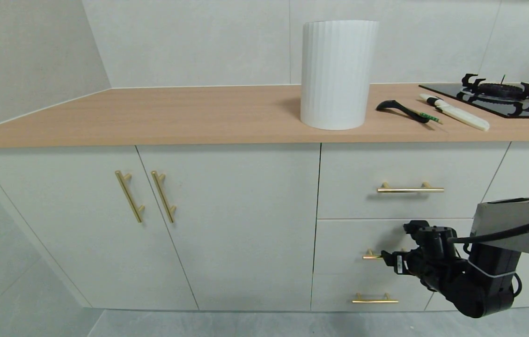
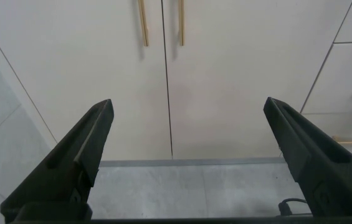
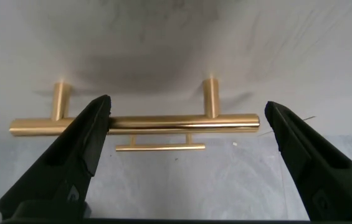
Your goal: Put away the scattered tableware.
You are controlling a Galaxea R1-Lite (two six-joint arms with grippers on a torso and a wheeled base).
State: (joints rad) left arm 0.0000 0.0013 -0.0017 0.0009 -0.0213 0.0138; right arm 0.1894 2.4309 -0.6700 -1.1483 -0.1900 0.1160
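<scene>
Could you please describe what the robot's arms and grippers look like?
The right arm is black, with a grey flat-panelled upper segment, a black cable, a white band and a small white label near the right gripper. The left gripper has two dark, wedge-shaped fingers, like the right.

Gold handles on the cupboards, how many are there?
5: left door handle, right door handle, top drawer handle, middle drawer handle partly behind the right gripper, bottom drawer handle. Others may be hidden.

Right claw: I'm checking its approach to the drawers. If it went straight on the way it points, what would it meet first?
Most likely the gold handle, lying crosswise ahead of the open right claw; behind it is the middle drawer front. How far off the bar is remains unclear.
</scene>
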